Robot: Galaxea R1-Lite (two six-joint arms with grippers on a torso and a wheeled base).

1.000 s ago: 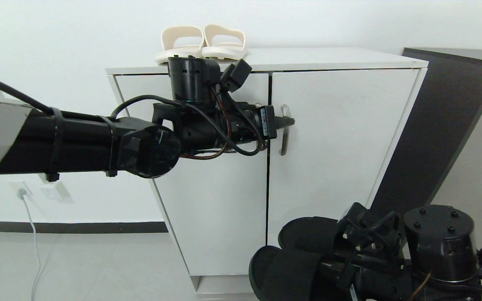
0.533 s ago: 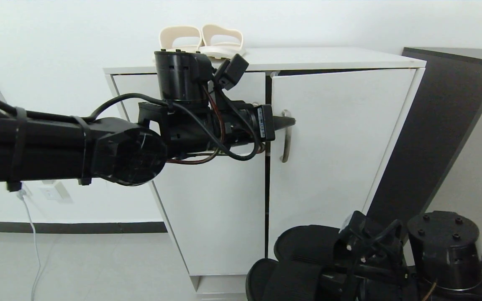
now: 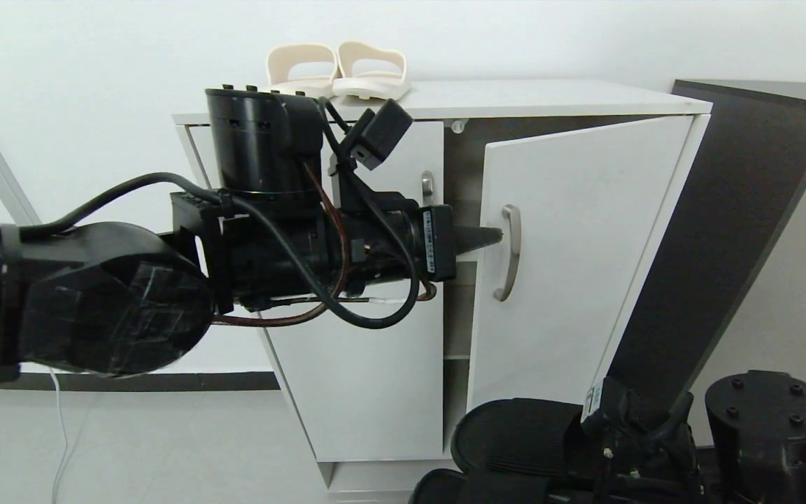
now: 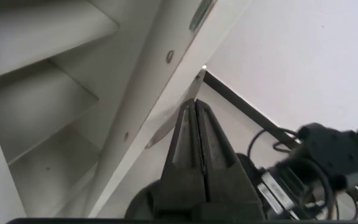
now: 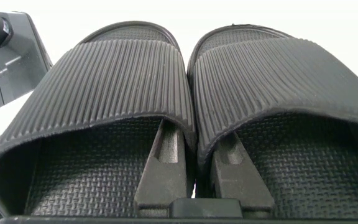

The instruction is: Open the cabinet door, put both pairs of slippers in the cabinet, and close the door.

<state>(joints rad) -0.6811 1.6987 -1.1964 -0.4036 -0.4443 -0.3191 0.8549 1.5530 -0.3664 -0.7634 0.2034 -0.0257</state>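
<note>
Cabinet (image 3: 557, 98): white, two-door; right door (image 3: 585, 245) ajar, shelves (image 4: 42, 31) visible in the gap.
Left gripper (image 3: 490, 238): fingers pressed together, tip at 9 o'clock of the door's handle (image 3: 511, 252).
Cream slippers (image 3: 338, 70): paired on the cabinet top, 12 o'clock.
Black slippers (image 3: 515, 437): low, 5 o'clock, before the cabinet.
Right gripper (image 5: 194, 155): one finger inside each black slipper, clamping their adjoining walls.

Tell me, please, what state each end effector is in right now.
Left end effector: closed, gripping nothing.
Right end effector: closed on the black ribbed rubber slippers.
</note>
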